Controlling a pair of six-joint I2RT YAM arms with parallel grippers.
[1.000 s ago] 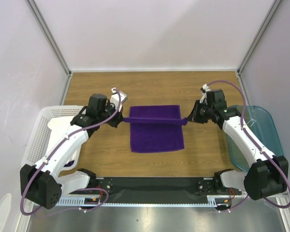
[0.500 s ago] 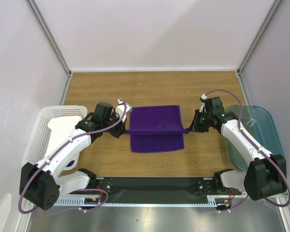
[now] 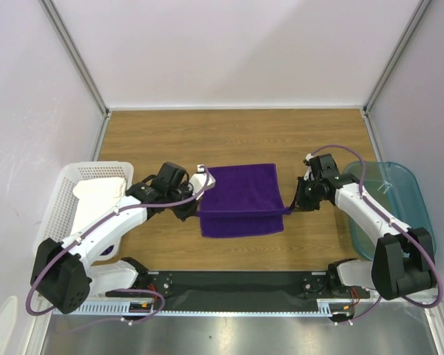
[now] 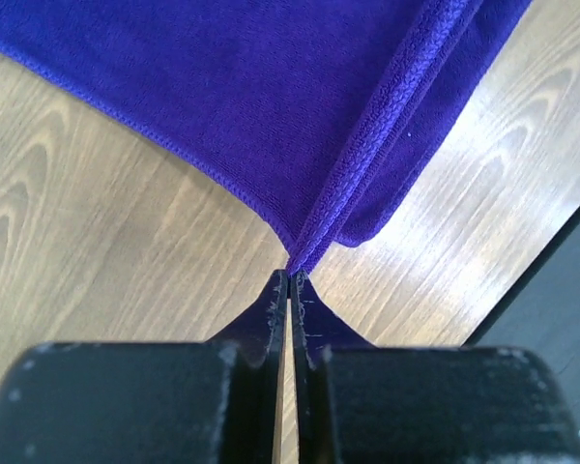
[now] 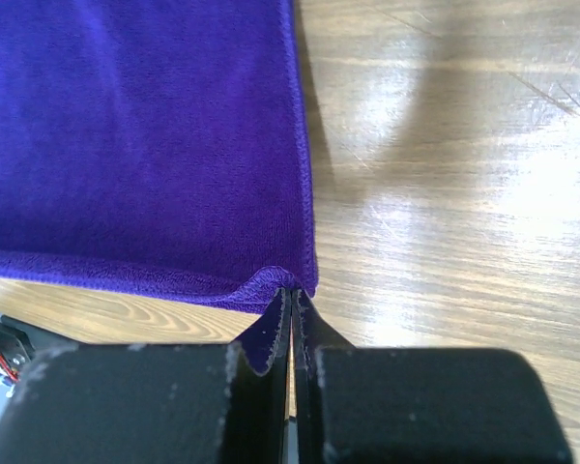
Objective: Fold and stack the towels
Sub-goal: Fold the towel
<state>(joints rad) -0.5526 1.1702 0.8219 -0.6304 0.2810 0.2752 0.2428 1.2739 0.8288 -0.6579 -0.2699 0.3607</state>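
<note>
A deep-purple towel (image 3: pixel 240 194) lies on the wooden table, its top layer drawn over the lower one toward the near edge. My left gripper (image 3: pixel 199 212) is shut on its near-left corner, and the left wrist view shows the hem (image 4: pixel 367 155) pinched at the left gripper (image 4: pixel 290 277) tips. My right gripper (image 3: pixel 288 209) is shut on the near-right corner, where the towel (image 5: pixel 135 135) bunches at the right gripper (image 5: pixel 292 292) tips. A white towel (image 3: pixel 98 191) lies in the basket at the left.
The white perforated basket (image 3: pixel 59 196) stands at the left edge, partly under my left arm. A teal bin (image 3: pixel 399 185) sits at the right edge behind my right arm. A black strip (image 3: pixel 237 281) runs along the near edge of the table.
Both grippers have moved toward the near edge with the towel's corners, carrying the raised fold over the lower layer and down close to the table.
</note>
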